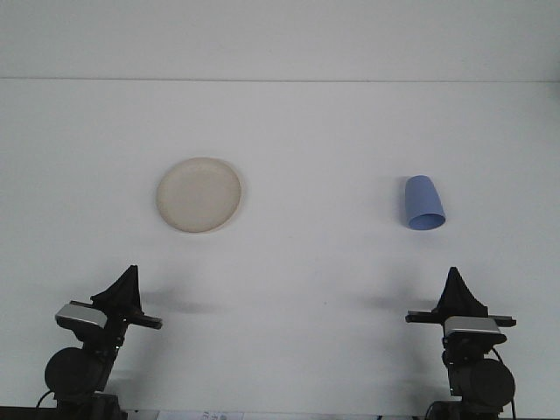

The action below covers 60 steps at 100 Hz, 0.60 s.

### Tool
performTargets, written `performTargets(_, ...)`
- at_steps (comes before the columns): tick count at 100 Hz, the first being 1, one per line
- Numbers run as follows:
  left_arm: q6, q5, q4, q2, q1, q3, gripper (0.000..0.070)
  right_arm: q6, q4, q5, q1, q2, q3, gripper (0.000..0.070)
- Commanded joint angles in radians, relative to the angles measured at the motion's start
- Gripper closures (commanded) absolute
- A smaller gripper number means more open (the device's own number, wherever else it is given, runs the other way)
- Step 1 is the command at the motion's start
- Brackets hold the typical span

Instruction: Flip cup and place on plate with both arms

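The left gripper [129, 273] is seen low at the left, its fingers brought together to a point. Beyond it a cream plate [199, 195] lies on the white table [315, 131]. The blue cup [423, 203] (lying on its side) is found well right. The right gripper [455, 276] is likewise closed.
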Motion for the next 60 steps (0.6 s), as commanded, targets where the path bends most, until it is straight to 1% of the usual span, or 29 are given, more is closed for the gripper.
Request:
performTargets(1, 0.001, 0.004, 0.011, -0.001, 0.0, -0.019, 0.0683, -0.002, 0.014, 0.003, 0.001, -0.001, -0.002, 0.07)
performTargets(14, 0.001, 0.004, 0.011, -0.001, 0.0, -0.019, 0.0683, 0.002, 0.004, 0.002, 0.001, -0.001, 0.003, 0.07)
performTargets(24, 0.001, 0.004, 0.011, -0.001, 0.0, -0.019, 0.0683, 0.021, -0.077, 0.003, 0.001, 0.0, 0.051, 0.07)
performTargets(41, 0.001, 0.004, 0.011, -0.001, 0.0, -0.019, 0.0683, 0.021, -0.271, 0.003, 0.001, 0.059, 0.235, 0.07)
performTargets(60, 0.001, 0.004, 0.011, -0.001, 0.0, -0.019, 0.0683, 0.002, -0.5, -0.002, 0.001, 0.254, 0.471, 0.07)
